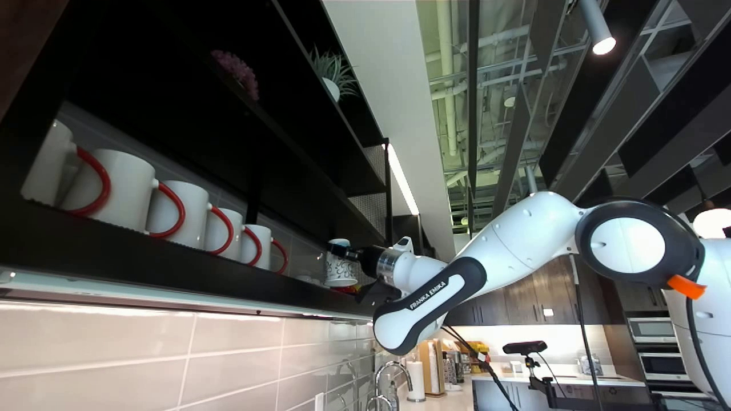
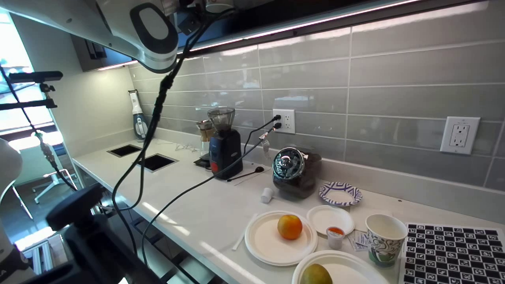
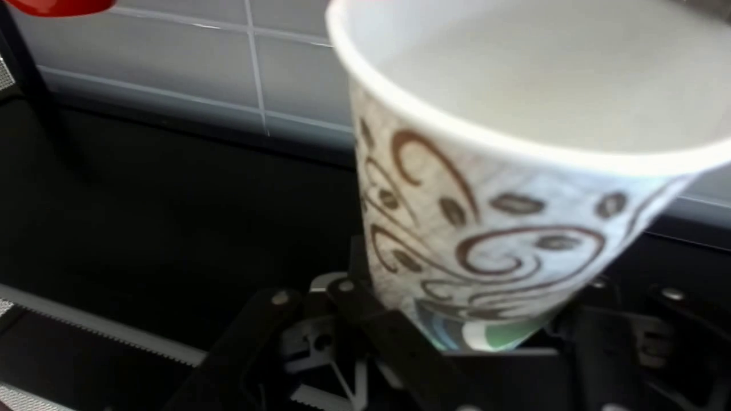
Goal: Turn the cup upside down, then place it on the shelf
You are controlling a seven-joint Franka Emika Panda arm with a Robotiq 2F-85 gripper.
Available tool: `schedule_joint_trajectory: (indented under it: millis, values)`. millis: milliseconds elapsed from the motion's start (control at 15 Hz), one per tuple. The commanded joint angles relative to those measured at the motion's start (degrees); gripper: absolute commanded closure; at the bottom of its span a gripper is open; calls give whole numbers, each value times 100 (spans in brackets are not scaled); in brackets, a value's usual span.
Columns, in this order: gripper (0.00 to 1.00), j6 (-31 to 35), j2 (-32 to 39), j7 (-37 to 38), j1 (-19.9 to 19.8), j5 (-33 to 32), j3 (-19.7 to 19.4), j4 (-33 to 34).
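In an exterior view, white capitals on the black band (image 1: 428, 296) of the arm (image 1: 531, 234), near the claw (image 1: 342, 253), read FRANKA EMIKA. Well below the claw, on the bench (image 2: 213, 215), marks on the shiny lid (image 2: 290, 162) of a dark container (image 2: 303, 179), a red label (image 2: 214, 167) on a grinder (image 2: 228, 150) and print on flat packets (image 2: 359, 240) are too small to read.

In an exterior view, tiled grey along the wall (image 2: 378, 98) at upper right, lit by a light strip (image 2: 296, 27), with a window (image 2: 8, 43) far left. In an exterior view, hung with pipes (image 1: 448, 74) upper right, lined with cabinets (image 1: 537, 297) lower right.
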Motion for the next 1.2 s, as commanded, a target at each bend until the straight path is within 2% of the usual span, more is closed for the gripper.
schedule_joint_trajectory:
  millis: [0,133,267,400,600,667,733,800,1133]
  values:
    - [60,161,-531,-574,-505,-85,816,303]
    - [60,241,-664,-830,-874,-44,1323,393]
    - [60,421,-789,-1083,-1433,15,2000,486]
    - [60,499,-859,-1238,-2210,28,2856,593]
    - [60,540,-625,-1046,-3557,42,4129,836]
    - [60,536,-188,-435,-3275,-46,3527,950]
    - [60,529,-512,-880,-4256,11,4794,1037]
    - [60,509,-440,-874,-4525,28,5031,1123]
    - [60,460,-335,-1129,-6622,46,7345,1610]
